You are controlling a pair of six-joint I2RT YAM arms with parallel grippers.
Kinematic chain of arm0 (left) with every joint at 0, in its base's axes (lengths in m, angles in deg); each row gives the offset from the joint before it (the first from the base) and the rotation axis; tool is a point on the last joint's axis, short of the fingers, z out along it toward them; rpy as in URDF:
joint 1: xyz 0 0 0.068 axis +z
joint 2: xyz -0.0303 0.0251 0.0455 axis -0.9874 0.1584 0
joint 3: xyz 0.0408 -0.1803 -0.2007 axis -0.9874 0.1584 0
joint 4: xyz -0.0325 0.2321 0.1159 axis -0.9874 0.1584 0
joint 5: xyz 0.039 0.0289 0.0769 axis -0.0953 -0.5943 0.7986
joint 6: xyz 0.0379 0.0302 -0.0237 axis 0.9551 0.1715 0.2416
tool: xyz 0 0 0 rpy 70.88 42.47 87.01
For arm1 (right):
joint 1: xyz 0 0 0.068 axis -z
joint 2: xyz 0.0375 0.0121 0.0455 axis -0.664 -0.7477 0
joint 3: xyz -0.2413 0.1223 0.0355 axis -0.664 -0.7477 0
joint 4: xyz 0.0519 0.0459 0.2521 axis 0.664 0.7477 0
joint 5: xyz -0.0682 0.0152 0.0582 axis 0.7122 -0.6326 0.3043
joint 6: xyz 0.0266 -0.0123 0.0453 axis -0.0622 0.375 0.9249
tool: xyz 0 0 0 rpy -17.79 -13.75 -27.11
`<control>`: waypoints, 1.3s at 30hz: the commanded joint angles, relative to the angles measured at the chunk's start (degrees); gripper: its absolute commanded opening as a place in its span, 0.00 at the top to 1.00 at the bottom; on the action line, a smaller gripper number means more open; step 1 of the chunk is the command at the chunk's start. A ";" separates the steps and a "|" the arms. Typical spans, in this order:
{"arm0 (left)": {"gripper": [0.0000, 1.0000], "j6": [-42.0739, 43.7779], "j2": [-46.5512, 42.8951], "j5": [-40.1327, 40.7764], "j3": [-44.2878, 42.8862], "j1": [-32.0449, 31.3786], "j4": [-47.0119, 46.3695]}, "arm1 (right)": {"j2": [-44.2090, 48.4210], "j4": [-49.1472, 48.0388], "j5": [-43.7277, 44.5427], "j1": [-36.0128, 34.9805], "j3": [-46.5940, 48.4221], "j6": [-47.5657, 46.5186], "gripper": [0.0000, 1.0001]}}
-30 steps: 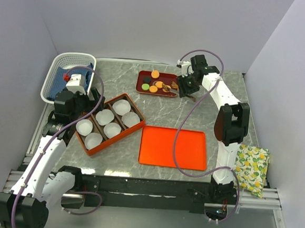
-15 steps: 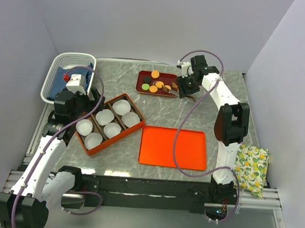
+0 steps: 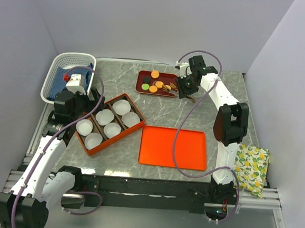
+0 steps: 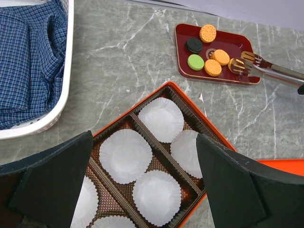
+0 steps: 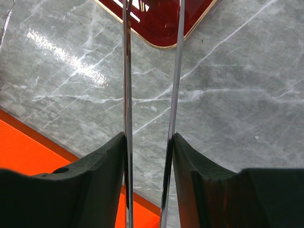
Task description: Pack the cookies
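While the six cookies [image 4: 213, 68] lay on a small dark red tray [image 4: 237, 45] near the middle of the desk's far edge, the right gripper [image 5: 148, 142] was clenched on metal tongs [image 4: 275, 72], whose tips sat around the rightmost orange cookie. Toward the left edge the left gripper [image 4: 145, 166] hung released, fingers wide apart, over an orange box [image 3: 117, 142] of white paper cups [image 4: 125, 155]. A flat orange lid [image 3: 173, 147] lay by the near edge, a white basket [image 4: 68, 57] holding a blue checked cloth [image 4: 28, 61] at the far left corner, a lemon-print cloth [image 3: 251, 169] at the near right corner
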 commanded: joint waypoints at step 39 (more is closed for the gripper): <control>0.03 1.53 -4.41 3.04 -0.80 0.11 -1.40 | 18.02 -2.21 -12.39 -16.38 -4.80 -3.47 0.72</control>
